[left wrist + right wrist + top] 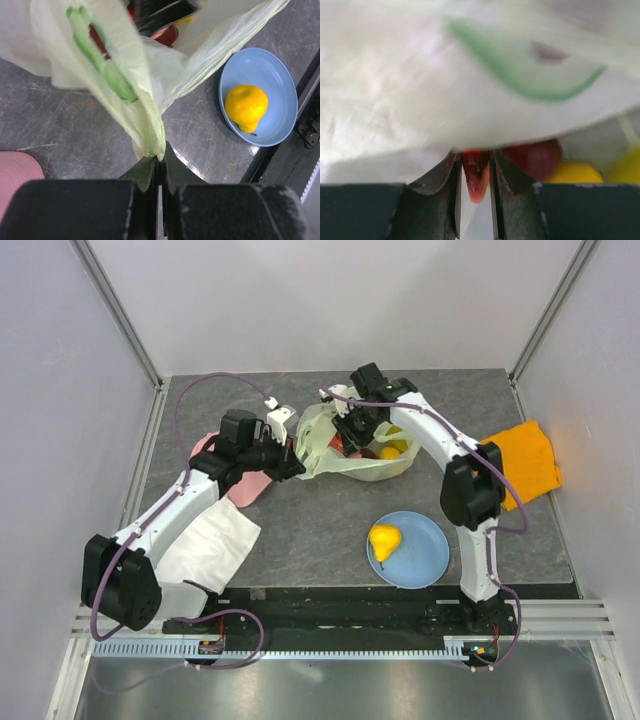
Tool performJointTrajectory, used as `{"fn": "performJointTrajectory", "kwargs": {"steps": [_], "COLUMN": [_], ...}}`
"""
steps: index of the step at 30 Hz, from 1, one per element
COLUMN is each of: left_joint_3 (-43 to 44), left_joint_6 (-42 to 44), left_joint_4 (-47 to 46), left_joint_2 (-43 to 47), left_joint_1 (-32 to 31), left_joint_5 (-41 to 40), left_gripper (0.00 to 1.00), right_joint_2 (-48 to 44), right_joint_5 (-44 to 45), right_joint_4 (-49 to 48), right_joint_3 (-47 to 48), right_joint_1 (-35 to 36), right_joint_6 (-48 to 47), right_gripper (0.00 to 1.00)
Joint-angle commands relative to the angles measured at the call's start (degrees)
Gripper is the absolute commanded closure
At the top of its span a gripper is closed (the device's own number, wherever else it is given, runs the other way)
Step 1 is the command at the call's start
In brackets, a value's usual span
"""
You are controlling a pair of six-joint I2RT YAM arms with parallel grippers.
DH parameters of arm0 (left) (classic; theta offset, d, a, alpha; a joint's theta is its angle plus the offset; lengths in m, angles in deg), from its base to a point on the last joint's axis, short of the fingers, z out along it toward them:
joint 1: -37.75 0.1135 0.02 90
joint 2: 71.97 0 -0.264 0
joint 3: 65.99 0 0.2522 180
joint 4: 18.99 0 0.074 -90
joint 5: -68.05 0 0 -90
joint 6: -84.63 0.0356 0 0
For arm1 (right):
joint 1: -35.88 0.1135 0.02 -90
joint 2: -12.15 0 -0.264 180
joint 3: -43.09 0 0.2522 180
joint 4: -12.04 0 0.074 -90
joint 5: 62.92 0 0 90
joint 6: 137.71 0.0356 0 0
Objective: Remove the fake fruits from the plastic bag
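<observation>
Left wrist view, closest to lens: left gripper (160,161), jaws pressed together on a gathered edge of the plastic bag (125,75). The film fans upward from the pinch toward 12 o'clock, with a smear of green print running along it. Bare grey table (65,125) lies below the bag.

Right wrist view: right gripper (476,161) is inside the bag mouth, with the film draped over the top of the frame. The jaws are drawn in on a small red fruit (476,187), which sits in the narrow gap and touches both inner faces. At 2 o'clock from the tips, just beside them, is a dark red fruit (535,157). Further to 3 o'clock are yellow fruits (575,172), partly hidden.

Top view: the bag lies on the table at about 12 o'clock from table centre, between the two claws. The left claw is at its 9 o'clock edge and the right claw reaches in from above.

Blue plate (430,540) is at 5 o'clock, well apart from the bag. A yellow pear (385,540) lies on its left half.

Orange cloth (530,460) is at 3 o'clock, by the right wall.

Pink cloth (245,490) is at 9 o'clock, under the left arm.

White cloth (215,545) is at 8 o'clock, folded, and its far corner touches the pink one.
</observation>
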Motion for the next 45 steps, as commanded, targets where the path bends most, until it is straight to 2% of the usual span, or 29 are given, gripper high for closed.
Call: {"fn": "performJointTrajectory", "kwargs": {"steps": [1, 10, 17, 18, 23, 24, 26, 29, 30, 33, 36, 41, 45], "left_joint_3": [3.68, 8.25, 9.66, 9.66, 10.27, 10.53, 11.58, 12.64, 12.73, 13.00, 12.91, 12.56, 12.03], "left_joint_6": [-0.87, -4.47, -4.74, -4.83, -6.05, -6.14, -6.23, -6.15, -6.06, -6.06, -5.53, -4.48, -4.12], "left_joint_4": [-4.26, -7.17, -7.69, -7.78, -8.13, -8.22, -7.96, -7.95, -8.04, -8.13, -7.61, -6.55, -6.02], "left_joint_2": [-1.57, -5.53, -7.38, -7.55, -8.52, -8.69, -9.39, -9.84, -10.10, -10.02, -9.58, -8.43, -7.82], "left_joint_1": [0.26, 1.32, 1.49, 1.41, 1.49, 1.41, 1.40, 1.41, 1.49, 1.41, 1.40, 1.40, 1.40], "left_joint_5": [-2.61, -4.55, -3.41, -3.23, -1.83, -1.56, -1.12, -1.47, -1.65, -1.91, -2.08, -2.79, -2.79], "left_gripper": [0.98, 0.98, 0.98, 0.98, 0.98, 0.98, 0.99, 0.98, 0.98, 0.98, 0.98, 0.98, 0.98], "right_joint_2": [-12.07, -24.20, -37.62, -39.39, -52.76, -53.47, -53.56, -55.14, -56.10, -59.80, -61.38, -62.88, -60.77], "right_joint_5": [2.98, 16.94, 20.04, 20.04, 4.08, 2.74, -1.37, -4.73, -5.09, -1.95, 0.87, 5.53, 7.47], "right_joint_4": [5.17, 5.61, 1.93, 0.62, -10.81, -10.91, -5.22, 7.61, 10.25, 15.80, 16.16, 7.82, 5.01], "right_joint_3": [-4.42, -16.12, -18.42, -19.38, -24.04, -23.87, -22.47, -24.12, -28.31, -38.06, -45.46, -55.92, -59.90], "right_joint_1": [0.01, -0.08, -0.52, -0.52, -1.66, -1.58, -1.40, -0.52, -0.09, 0.44, 0.53, -0.08, -1.48], "right_joint_6": [-6.64, -16.74, -17.03, -16.41, -13.08, -12.20, -12.27, -19.19, -24.44, -30.62, -33.28, -25.56, -24.41], "right_gripper": [0.83, 0.83, 0.86, 0.86, 0.87, 0.88, 0.89, 0.89, 0.89, 0.90, 0.90, 0.91, 0.91]}}
